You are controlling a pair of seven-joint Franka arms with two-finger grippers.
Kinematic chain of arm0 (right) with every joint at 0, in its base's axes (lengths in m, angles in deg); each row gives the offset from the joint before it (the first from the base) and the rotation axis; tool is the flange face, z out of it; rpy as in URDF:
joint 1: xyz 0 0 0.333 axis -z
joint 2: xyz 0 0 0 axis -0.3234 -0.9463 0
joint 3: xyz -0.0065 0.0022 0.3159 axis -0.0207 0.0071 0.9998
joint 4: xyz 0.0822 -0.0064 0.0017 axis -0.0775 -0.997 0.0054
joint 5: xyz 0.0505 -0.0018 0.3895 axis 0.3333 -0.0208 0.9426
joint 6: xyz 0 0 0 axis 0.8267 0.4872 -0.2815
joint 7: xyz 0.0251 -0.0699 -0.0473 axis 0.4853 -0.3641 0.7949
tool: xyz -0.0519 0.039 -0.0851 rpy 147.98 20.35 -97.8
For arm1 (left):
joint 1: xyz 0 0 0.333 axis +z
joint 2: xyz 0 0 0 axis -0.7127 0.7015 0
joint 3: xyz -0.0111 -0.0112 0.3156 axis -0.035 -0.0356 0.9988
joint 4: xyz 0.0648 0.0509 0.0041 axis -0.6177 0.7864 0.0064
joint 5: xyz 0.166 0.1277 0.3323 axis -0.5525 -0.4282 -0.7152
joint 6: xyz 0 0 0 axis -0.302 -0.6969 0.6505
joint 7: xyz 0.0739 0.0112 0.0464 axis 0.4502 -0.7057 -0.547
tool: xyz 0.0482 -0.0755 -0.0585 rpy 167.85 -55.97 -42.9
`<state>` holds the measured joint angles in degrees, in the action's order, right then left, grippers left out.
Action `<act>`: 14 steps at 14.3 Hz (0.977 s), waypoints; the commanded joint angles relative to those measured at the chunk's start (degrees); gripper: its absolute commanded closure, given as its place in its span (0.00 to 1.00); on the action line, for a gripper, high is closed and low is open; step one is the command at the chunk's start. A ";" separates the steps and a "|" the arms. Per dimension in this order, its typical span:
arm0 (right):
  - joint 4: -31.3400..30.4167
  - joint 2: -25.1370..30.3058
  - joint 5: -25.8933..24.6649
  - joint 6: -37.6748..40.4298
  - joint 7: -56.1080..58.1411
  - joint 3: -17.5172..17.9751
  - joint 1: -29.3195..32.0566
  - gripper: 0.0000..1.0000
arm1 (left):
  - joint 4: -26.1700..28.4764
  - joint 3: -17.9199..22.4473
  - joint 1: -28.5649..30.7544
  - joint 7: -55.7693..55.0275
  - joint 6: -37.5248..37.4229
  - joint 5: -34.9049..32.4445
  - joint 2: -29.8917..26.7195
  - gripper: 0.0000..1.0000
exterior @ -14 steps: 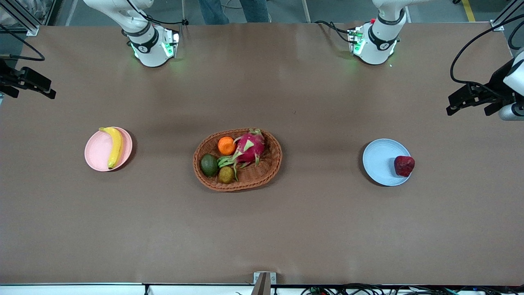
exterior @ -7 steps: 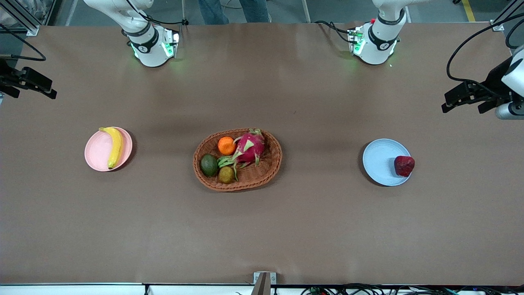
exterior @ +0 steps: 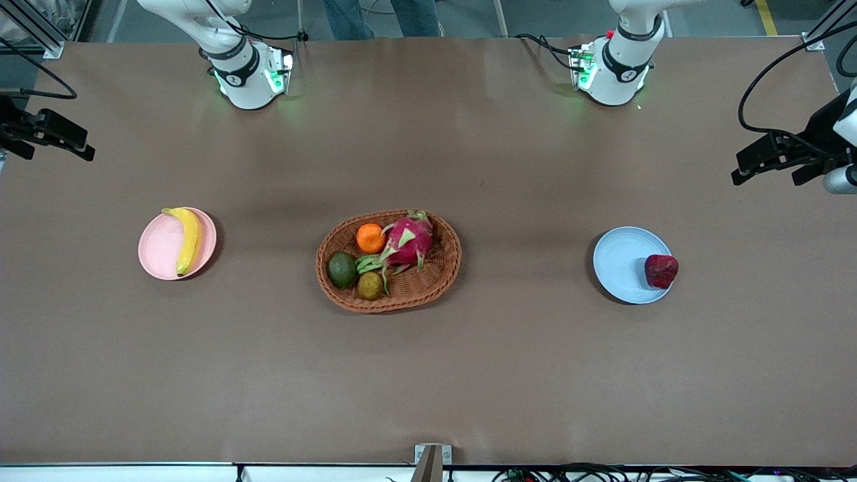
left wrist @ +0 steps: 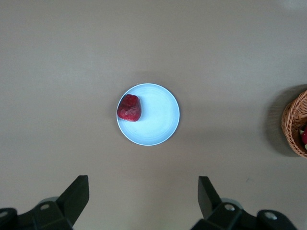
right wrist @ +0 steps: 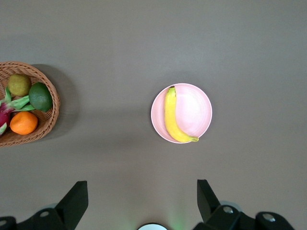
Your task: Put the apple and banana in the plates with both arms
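The dark red apple (exterior: 661, 271) lies on the light blue plate (exterior: 622, 264), at its rim toward the left arm's end of the table. The yellow banana (exterior: 189, 241) lies on the pale pink plate (exterior: 161, 249). My left gripper (exterior: 763, 173) is raised high at the left arm's end of the table, open and empty. In the left wrist view my left gripper (left wrist: 144, 178) looks down on the apple (left wrist: 129, 108) and the blue plate (left wrist: 156, 117). My right gripper (exterior: 59, 155) is raised high at the right arm's end, open and empty. In the right wrist view my right gripper (right wrist: 142, 182) looks down on the banana (right wrist: 171, 117) and the pink plate (right wrist: 194, 112).
An oval brown wicker basket (exterior: 438, 274) stands mid-table between the plates. It holds a pink dragon fruit (exterior: 408, 242), an orange (exterior: 369, 237), a green avocado (exterior: 342, 269) and a small brownish-green fruit (exterior: 369, 286). The two arm bases (exterior: 251, 77) stand at the table's farthest edge.
My left gripper has shifted slightly, first toward the table's middle and then back outward. The right gripper has barely moved. Fruit and plates have not moved.
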<state>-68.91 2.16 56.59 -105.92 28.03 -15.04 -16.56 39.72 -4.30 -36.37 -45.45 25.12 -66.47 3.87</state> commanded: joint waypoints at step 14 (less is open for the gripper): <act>-1.69 1.77 1.18 -0.58 0.50 -0.09 -0.28 0.00 | -0.76 11.87 -10.93 0.52 0.04 -0.83 -0.31 0.00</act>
<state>-68.91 2.21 56.87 -105.87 28.03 -15.03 -16.91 39.58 7.29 -47.08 -45.30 25.13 -66.47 3.87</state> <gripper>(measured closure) 0.000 0.000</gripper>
